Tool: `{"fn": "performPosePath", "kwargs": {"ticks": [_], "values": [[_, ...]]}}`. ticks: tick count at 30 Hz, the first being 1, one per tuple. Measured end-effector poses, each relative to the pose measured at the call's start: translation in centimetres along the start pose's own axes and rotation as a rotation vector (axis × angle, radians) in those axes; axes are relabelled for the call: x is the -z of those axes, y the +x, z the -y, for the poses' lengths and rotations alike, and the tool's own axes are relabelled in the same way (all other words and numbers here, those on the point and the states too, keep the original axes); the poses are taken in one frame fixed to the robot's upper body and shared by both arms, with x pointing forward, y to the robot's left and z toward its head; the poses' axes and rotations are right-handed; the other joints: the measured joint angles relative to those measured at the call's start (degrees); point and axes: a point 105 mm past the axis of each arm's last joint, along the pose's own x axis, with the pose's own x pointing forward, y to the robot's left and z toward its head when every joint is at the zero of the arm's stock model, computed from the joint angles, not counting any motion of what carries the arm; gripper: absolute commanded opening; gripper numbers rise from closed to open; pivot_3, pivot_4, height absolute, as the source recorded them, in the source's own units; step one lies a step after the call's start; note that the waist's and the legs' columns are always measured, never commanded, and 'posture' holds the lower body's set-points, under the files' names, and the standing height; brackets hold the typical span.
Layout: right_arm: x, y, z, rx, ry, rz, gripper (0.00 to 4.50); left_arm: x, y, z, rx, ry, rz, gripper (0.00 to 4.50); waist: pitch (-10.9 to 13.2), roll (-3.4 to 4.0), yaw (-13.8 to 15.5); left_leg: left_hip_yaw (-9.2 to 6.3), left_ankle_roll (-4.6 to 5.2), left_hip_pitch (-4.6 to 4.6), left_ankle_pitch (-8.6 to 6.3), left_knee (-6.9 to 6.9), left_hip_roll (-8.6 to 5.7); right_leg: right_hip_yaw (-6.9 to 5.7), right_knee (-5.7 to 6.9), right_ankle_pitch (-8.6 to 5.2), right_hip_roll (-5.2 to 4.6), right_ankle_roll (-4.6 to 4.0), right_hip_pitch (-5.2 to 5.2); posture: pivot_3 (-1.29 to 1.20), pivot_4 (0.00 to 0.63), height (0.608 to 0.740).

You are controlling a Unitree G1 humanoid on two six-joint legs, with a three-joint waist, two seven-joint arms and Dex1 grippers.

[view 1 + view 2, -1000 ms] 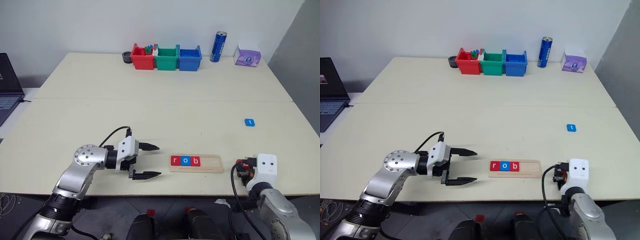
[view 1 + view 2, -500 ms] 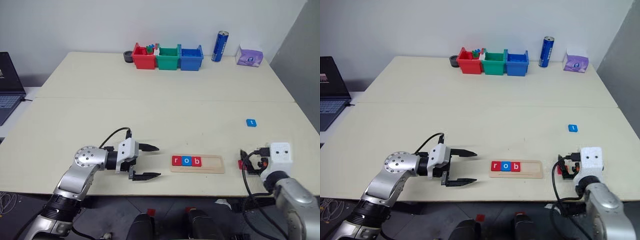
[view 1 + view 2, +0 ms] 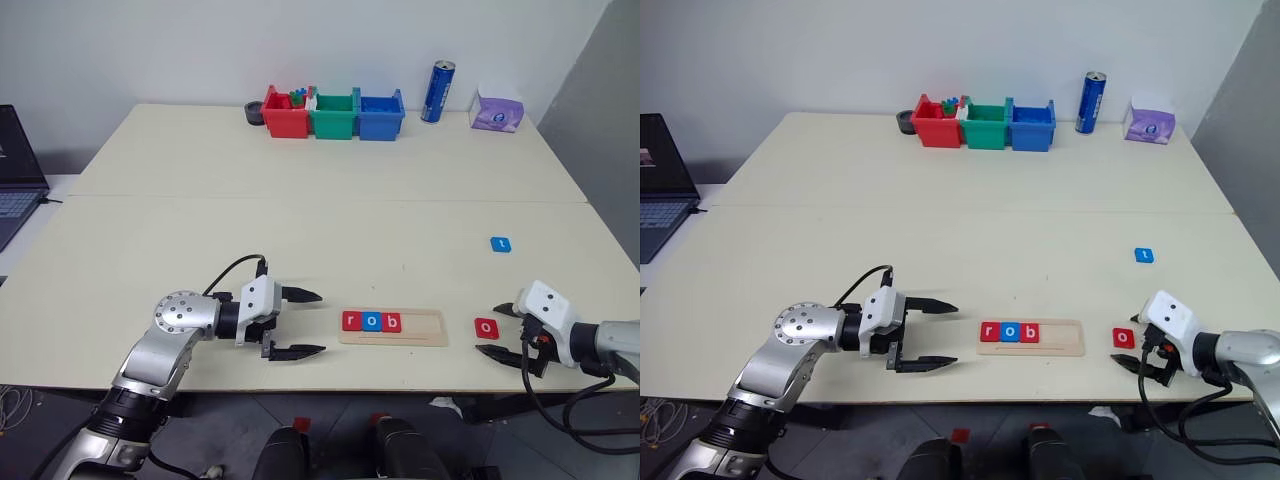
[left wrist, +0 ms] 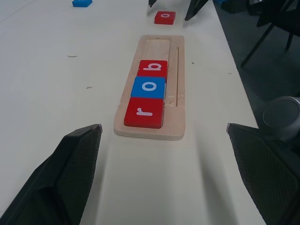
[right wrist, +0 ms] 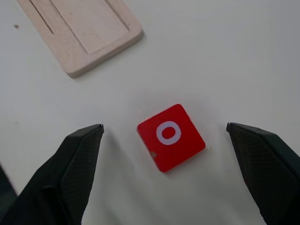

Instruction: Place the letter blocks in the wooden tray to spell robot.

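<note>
Along the near edge of the tabletop point(image 3: 300, 230), the left gripper point(image 3: 300, 322) hovers with its fingers spread wide and empty, pointing right toward the wooden tray point(image 3: 392, 327). A short strip of bare surface separates its fingertips from the tray's left end.

The tray lies lengthwise close to the near edge. Its left half holds three letter blocks touching in a row: a red r point(image 3: 350, 321), a blue o point(image 3: 371, 321) and a red b point(image 3: 393, 322). The right half of the groove is bare wood.

Just right of the tray, apart from it, a red o block point(image 3: 486, 327) lies flat on the tabletop. The right gripper point(image 3: 502, 330) sits low at the near right corner with its fingers wide open on either side of this block, touching nothing; the right wrist view shows clear gaps on both sides.

Farther back and to the right, a blue t block point(image 3: 500, 244) lies alone, near the right edge, with open surface all round it.

The middle of the tabletop is open. Along the far edge stand a red bin point(image 3: 285, 115), a green bin point(image 3: 333, 115) and a blue bin point(image 3: 381, 114) side by side, then a blue can point(image 3: 437, 92) and a purple tissue pack point(image 3: 496, 113) to the right.
</note>
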Motion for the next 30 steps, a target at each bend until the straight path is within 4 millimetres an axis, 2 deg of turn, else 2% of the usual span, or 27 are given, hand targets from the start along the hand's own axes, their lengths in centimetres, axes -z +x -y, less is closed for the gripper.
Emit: {"fn": "performPosePath", "kwargs": {"ticks": [3,6,11,13,18,23,26,30], "values": [[0.3,0.3,0.4,-0.042,-0.017,-0.028,4.47,0.0,0.0,0.0,-0.001,0.0,-0.001,4.5,0.01,0.01,0.04,-0.01,0.0,-0.01,0.0,0.0,0.03,0.0,0.01,0.0,-0.04,0.0,0.0,0.0,0.15,0.74],[0.2,0.5,0.8,-0.081,-0.041,-0.047,3.9,0.0,0.0,0.0,-0.001,0.0,-0.003,4.5,0.01,0.02,0.05,-0.02,0.0,0.0,0.0,0.01,0.04,0.01,0.01,0.01,-0.06,-0.01,0.0,0.0,0.15,0.74],[0.0,0.8,0.9,-0.134,-0.063,-0.055,2.04,0.1,-0.1,0.0,-0.004,-0.002,-0.008,4.5,0.01,0.02,0.06,-0.03,0.0,0.0,0.0,0.01,0.05,0.01,0.01,0.01,-0.07,-0.01,0.0,0.0,0.15,0.74],[0.0,0.8,0.9,-0.144,-0.069,-0.059,1.44,0.3,-0.2,0.0,-0.011,-0.005,-0.012,4.5,0.01,0.02,0.06,-0.04,0.0,0.0,0.0,0.01,0.06,0.0,0.01,0.01,-0.08,-0.01,0.0,0.0,0.15,0.74],[-1.0,0.7,0.1,-0.184,-0.102,-0.046,1.45,0.6,-0.4,0.3,-0.016,-0.018,-0.022,4.5,0.03,0.05,0.05,-0.08,0.0,0.0,0.0,0.01,0.06,0.0,0.02,0.01,-0.08,0.0,-0.01,0.0,0.15,0.74],[-5.2,0.9,-1.4,-0.223,-0.215,0.034,1.45,0.5,-0.4,0.2,-0.021,-0.012,-0.023,4.5,0.04,0.07,0.01,-0.13,0.0,0.02,0.0,0.01,0.07,-0.01,0.04,0.01,-0.08,0.0,0.0,0.0,0.15,0.74],[-6.9,2.1,-2.7,-0.258,-0.257,0.064,1.45,0.5,-0.4,0.1,-0.03,-0.018,-0.025,4.5,0.04,0.07,0.04,-0.13,0.0,0.01,0.0,0.01,0.08,-0.03,0.03,0.01,-0.08,0.0,-0.01,0.0,0.15,0.74],[-7.3,3.9,-4.2,-0.3,-0.259,0.066,1.45,0.5,-0.4,0.1,-0.034,-0.019,-0.027,4.5,0.05,0.07,0.07,-0.13,0.0,-0.02,0.0,0.01,0.05,-0.01,0.02,0.02,-0.12,-0.02,-0.03,0.0,0.15,0.74]]}}
